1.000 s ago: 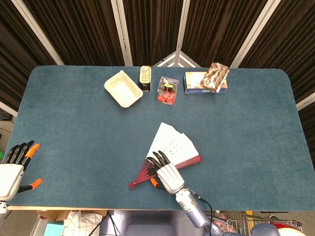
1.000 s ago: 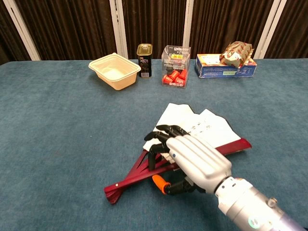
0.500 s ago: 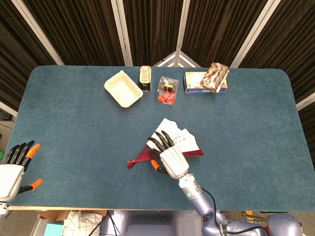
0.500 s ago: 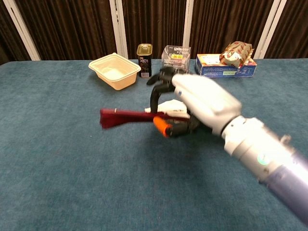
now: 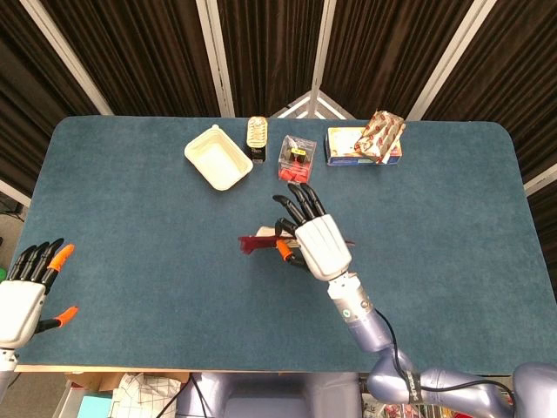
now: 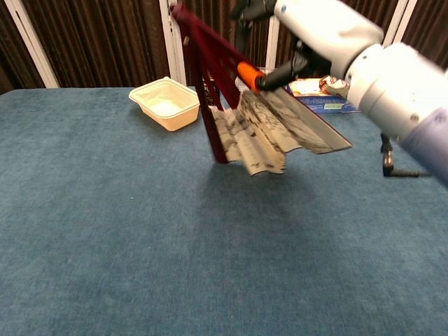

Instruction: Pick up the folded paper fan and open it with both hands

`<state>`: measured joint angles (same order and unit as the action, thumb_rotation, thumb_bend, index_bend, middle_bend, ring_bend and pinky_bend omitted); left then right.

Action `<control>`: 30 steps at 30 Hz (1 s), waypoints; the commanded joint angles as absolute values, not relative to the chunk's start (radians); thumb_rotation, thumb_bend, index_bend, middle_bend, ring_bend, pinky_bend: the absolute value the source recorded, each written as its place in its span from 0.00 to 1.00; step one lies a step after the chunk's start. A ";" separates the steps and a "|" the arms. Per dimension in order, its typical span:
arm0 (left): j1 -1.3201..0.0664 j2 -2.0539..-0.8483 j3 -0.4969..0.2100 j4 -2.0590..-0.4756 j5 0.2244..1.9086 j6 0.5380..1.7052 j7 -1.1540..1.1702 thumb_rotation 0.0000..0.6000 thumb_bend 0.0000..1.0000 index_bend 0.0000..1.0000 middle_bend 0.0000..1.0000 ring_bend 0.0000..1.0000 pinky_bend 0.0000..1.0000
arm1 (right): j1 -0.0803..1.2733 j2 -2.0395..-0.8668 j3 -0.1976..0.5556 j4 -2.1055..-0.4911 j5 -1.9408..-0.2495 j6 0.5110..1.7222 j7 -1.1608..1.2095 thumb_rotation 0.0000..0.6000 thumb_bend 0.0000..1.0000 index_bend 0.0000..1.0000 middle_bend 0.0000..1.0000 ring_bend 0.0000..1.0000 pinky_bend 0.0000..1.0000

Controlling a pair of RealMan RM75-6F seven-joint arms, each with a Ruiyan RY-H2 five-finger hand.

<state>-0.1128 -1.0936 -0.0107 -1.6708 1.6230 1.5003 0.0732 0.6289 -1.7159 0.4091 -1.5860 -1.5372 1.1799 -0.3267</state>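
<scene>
— Where is the paper fan [image 6: 262, 129]?

— Lifted off the blue surface [image 5: 130, 226], at the upper middle of the chest view. It is partly spread: dark red ribs [image 6: 206, 77] run from the top of the frame downward, and white pleated paper with grey markings hangs in folds below and to the right. From the head view only a sliver of the red ribs shows, left of the hand at the frame's centre.

— Who holds it?

— The right hand [image 5: 318, 239]. Its black fingers [image 5: 300, 198] and orange-tipped thumb are clamped on the ribs near the top of the fan.

— And the other one?

— The left hand [image 5: 24, 292] sits at the lower left edge of the head view, well apart from the fan, fingers spread and holding nothing.

— What lies beyond?

— Along the far edge of the surface: a cream tray [image 5: 218, 157], a dark tin [image 5: 257, 138], a clear box of red pieces [image 5: 297, 160], and a blue carton [image 5: 348, 146] with a patterned packet [image 5: 381, 134] resting on it.
</scene>
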 commanded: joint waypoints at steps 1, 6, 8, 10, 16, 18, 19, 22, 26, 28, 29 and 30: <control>-0.149 -1.077 -0.039 -1.718 1.623 1.474 0.099 1.00 0.06 0.01 0.00 0.00 0.00 | 0.656 -1.682 0.442 -1.624 -1.506 1.158 -0.364 1.00 0.54 0.66 0.21 0.02 0.00; -0.222 -1.091 -0.089 -1.789 1.606 1.404 0.160 1.00 0.11 0.05 0.00 0.00 0.01 | 0.676 -1.666 0.466 -1.674 -1.468 1.153 -0.396 1.00 0.54 0.66 0.21 0.02 0.00; -0.262 -1.115 -0.116 -1.815 1.583 1.361 0.206 1.00 0.13 0.07 0.00 0.00 0.01 | 0.686 -1.665 0.471 -1.691 -1.449 1.151 -0.418 1.00 0.54 0.66 0.21 0.02 0.00; -0.295 -1.144 -0.136 -1.828 1.564 1.328 0.242 1.00 0.14 0.08 0.00 0.00 0.02 | 0.697 -1.666 0.474 -1.695 -1.438 1.149 -0.440 1.00 0.54 0.66 0.21 0.02 0.00; -0.383 -1.266 -0.181 -1.827 1.497 1.246 0.364 1.00 0.16 0.11 0.00 0.00 0.02 | 0.740 -1.683 0.493 -1.659 -1.385 1.136 -0.503 1.00 0.54 0.66 0.21 0.02 0.00; -0.405 -1.308 -0.190 -1.811 1.478 1.230 0.397 1.00 0.18 0.14 0.01 0.00 0.02 | 0.752 -1.696 0.502 -1.651 -1.361 1.141 -0.515 1.00 0.54 0.66 0.21 0.02 0.00; -0.416 -1.329 -0.195 -1.799 1.471 1.225 0.412 1.00 0.20 0.16 0.02 0.00 0.02 | 0.757 -1.701 0.506 -1.647 -1.353 1.144 -0.523 1.00 0.54 0.66 0.21 0.02 0.00; -0.450 -1.392 -0.209 -1.751 1.451 1.208 0.447 1.00 0.22 0.20 0.04 0.00 0.07 | 0.778 -1.709 0.514 -1.643 -1.336 1.151 -0.545 1.00 0.54 0.66 0.21 0.02 0.00; -0.496 -1.467 -0.236 -1.700 1.420 1.188 0.457 1.00 0.23 0.22 0.04 0.00 0.08 | 0.807 -1.715 0.532 -1.641 -1.319 1.158 -0.569 1.00 0.54 0.66 0.21 0.02 0.00; -0.513 -1.499 -0.248 -1.686 1.400 1.180 0.457 1.00 0.23 0.23 0.04 0.00 0.08 | 0.822 -1.722 0.546 -1.643 -1.303 1.163 -0.576 1.00 0.55 0.66 0.21 0.02 0.00; -0.523 -1.516 -0.254 -1.677 1.393 1.177 0.457 1.00 0.24 0.24 0.04 0.00 0.08 | 0.829 -1.726 0.552 -1.644 -1.296 1.167 -0.580 1.00 0.56 0.66 0.21 0.02 0.00; -0.531 -1.532 -0.258 -1.668 1.387 1.175 0.460 1.00 0.24 0.25 0.05 0.00 0.08 | 0.837 -1.731 0.558 -1.645 -1.290 1.171 -0.584 1.00 0.56 0.66 0.21 0.02 0.00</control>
